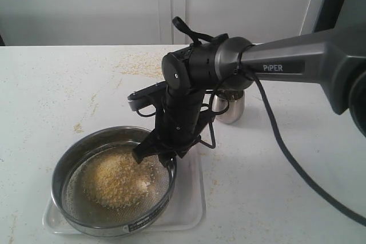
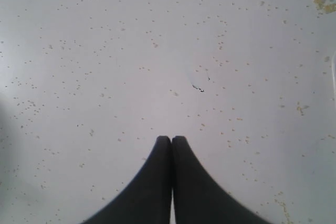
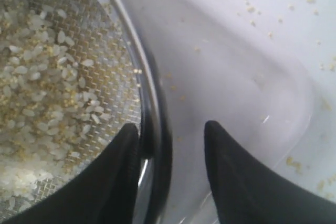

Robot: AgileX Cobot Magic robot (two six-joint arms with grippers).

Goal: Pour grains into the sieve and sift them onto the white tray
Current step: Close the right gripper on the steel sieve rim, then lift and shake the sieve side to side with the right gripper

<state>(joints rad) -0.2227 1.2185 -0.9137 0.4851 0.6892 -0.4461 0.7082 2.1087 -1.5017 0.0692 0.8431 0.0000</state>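
The sieve (image 1: 73, 161) sits on the white tray (image 1: 190, 210) at the front of the table. A heap of yellow and whitish grains (image 1: 114, 182) lies on its mesh. My right gripper (image 1: 155, 154) is open and straddles the sieve's right rim. In the right wrist view one finger (image 3: 119, 174) is inside over the grains (image 3: 42, 77). The other finger (image 3: 233, 174) is outside over the tray (image 3: 241, 87), apart from the rim (image 3: 152, 93). My left gripper (image 2: 171, 139) is shut on nothing above crumb-speckled table and does not show in the exterior view.
A small shiny steel cup (image 1: 232, 108) stands behind the right arm, right of the sieve. Thin yellow crumbs (image 1: 140, 64) are strewn over the white table, thickest at the back middle. The arm's black cable (image 1: 286, 152) trails across the right side.
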